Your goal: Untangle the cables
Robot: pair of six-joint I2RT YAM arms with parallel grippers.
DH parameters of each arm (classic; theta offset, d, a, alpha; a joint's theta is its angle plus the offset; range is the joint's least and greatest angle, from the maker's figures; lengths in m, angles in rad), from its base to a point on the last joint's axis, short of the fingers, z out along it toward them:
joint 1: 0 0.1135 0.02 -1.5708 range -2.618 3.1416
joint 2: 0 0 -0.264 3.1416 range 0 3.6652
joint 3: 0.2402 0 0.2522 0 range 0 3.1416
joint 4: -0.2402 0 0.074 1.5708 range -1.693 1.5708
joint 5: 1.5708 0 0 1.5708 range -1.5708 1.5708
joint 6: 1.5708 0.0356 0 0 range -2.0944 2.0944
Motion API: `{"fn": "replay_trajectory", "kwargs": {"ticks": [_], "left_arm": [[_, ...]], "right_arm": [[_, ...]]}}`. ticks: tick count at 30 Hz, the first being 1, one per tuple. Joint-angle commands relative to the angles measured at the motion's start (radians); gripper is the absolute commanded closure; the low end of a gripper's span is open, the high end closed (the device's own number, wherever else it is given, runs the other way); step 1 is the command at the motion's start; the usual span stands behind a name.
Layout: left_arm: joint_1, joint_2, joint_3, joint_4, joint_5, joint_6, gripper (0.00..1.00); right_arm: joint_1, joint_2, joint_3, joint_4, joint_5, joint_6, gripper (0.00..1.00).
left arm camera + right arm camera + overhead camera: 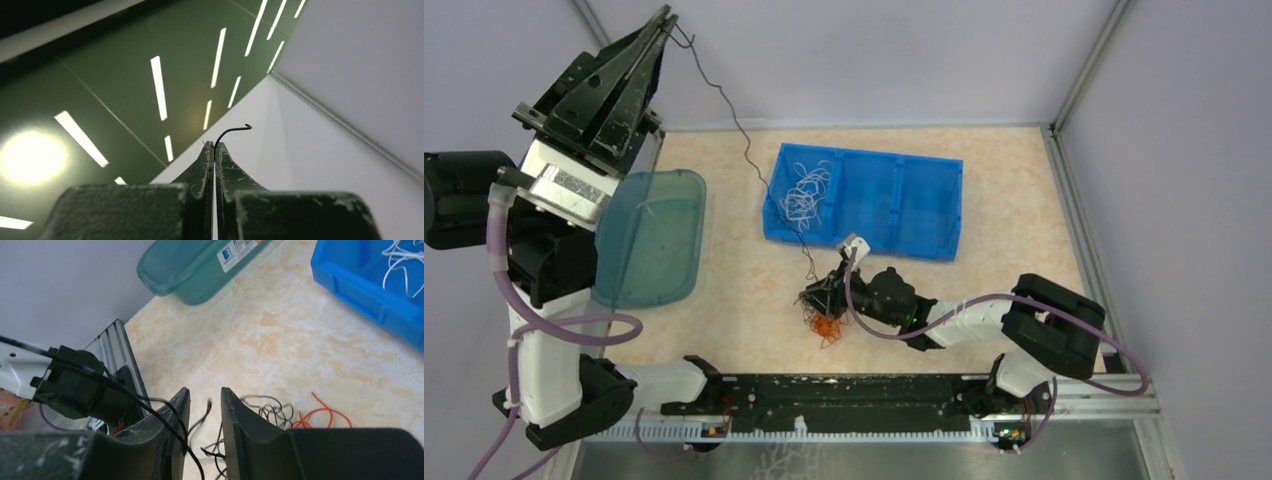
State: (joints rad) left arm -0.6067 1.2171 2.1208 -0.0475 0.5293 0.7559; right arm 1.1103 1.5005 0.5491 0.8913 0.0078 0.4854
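My left gripper [667, 22] is raised high at the far left, shut on one end of a long black cable [742, 135]. In the left wrist view the pinched end [232, 131] curls out past the closed tips of that gripper [215, 145]. The strand runs down to a tangle of black and red-orange cables [824, 322] on the table. My right gripper [822, 298] sits low over that tangle. Its jaws [205, 392] stand a narrow gap apart, with thin black strands [212, 412] lying loose between them. A red-orange cable [320, 415] lies to its right.
A blue three-compartment bin [924, 205] stands behind the tangle, with white cables [807, 192] in its left compartment. A teal translucent tray [652, 240] lies at the left. Grey walls and an aluminium frame bound the table.
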Motion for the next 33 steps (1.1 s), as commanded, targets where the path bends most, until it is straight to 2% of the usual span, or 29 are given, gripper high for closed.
{"fn": "replay_trajectory", "kwargs": {"ticks": [1,5,7,11,16,20,22,26,29,31,33], "left_arm": [[-0.002,0.016,0.025,0.198,-0.061,0.126,1.0],[-0.002,0.033,0.047,0.242,-0.072,0.184,1.0],[-0.002,0.035,0.056,0.238,-0.065,0.198,1.0],[-0.002,0.04,0.044,0.292,-0.066,0.262,1.0],[-0.002,0.056,0.023,0.429,-0.09,0.414,1.0],[-0.002,0.081,0.052,0.474,-0.109,0.453,1.0],[-0.002,0.089,0.053,0.502,-0.12,0.482,1.0],[-0.002,0.152,0.095,0.605,-0.129,0.598,1.0],[-0.002,0.246,0.284,0.592,-0.116,0.621,1.0],[-0.002,0.26,0.3,0.608,-0.085,0.627,1.0],[-0.002,0.243,0.27,0.608,-0.074,0.598,1.0]], "right_arm": [[-0.004,0.004,-0.022,0.069,0.02,0.037,0.7],[-0.004,0.001,-0.042,0.091,0.008,0.049,0.6],[-0.004,-0.003,-0.045,0.08,0.017,0.054,0.61],[-0.004,-0.009,-0.07,0.087,0.024,0.069,0.71],[-0.004,-0.011,-0.127,0.143,0.036,0.101,0.66],[-0.004,-0.015,-0.156,0.159,0.057,0.117,0.73],[-0.004,-0.019,-0.164,0.158,0.061,0.121,0.73],[-0.004,-0.038,-0.167,0.117,0.073,0.123,0.61],[-0.004,-0.064,-0.172,0.074,0.096,0.112,0.52],[-0.004,-0.087,-0.172,0.042,0.117,0.102,0.51],[-0.004,-0.115,-0.165,-0.007,0.138,0.082,0.43]]}}
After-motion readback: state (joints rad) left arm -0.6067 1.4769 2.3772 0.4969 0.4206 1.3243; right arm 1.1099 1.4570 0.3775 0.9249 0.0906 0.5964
